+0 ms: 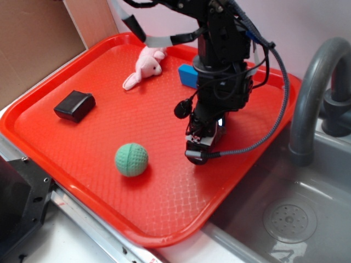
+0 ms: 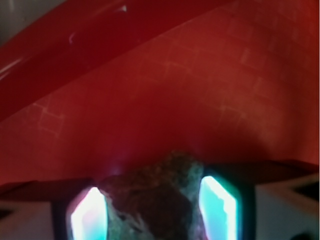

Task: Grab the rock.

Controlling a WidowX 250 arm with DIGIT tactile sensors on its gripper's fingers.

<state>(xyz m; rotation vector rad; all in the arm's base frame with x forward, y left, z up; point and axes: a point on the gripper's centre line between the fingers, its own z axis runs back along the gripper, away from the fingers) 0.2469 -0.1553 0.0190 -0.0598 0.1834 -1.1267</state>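
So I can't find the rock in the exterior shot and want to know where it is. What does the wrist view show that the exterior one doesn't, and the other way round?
Only the wrist view shows the rock, a lumpy dark stone sitting between the two glowing fingers.

Only the exterior view shows the green ball, black block, pink plush, blue block and sink; there the gripper hides the rock.

Both show the red tray and the gripper low over it.

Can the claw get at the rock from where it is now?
Yes. In the wrist view the rock already sits between the claw's two lit fingers, nothing between them. They press on it. The tray around is bare.
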